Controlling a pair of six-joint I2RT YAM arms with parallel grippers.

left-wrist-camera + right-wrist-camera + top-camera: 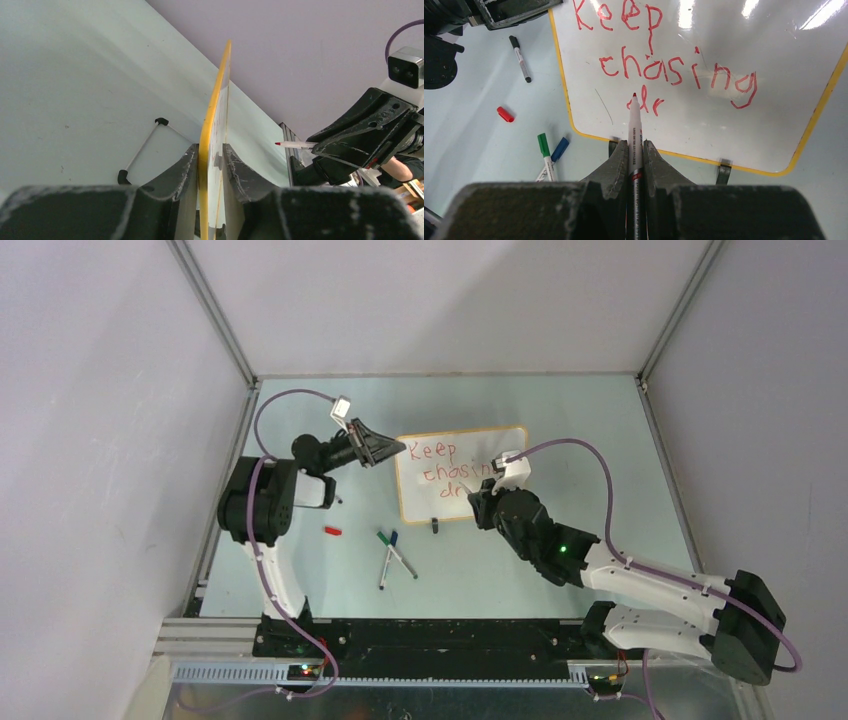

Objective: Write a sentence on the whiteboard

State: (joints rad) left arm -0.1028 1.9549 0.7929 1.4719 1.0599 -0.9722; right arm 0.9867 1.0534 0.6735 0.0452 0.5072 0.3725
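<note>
Whiteboard (pixel 490 443) at table centre; sentence (pixel 659 67) reads "Keep chasing dr". Left gripper (pixel 392 449) pinches board edge at 9 o'clock. Right gripper (pixel 636 150) clamps red marker (pixel 633 120), tip near the "dr" (contact unclear). Your risk: heavy pen pressure pivots board in clamp and skews strokes; light pressure skips ink.

Left arm (pixel 262 502) rises from its base and reaches right, wrist level; left gripper (pixel 388 448) is clamped on the board's (pixel 490 438) left edge. Right arm (pixel 640 582) stretches leftward, low; right gripper (pixel 478 496) is closed on a marker (pixel 634 130), tip pointing at the board face.
</note>
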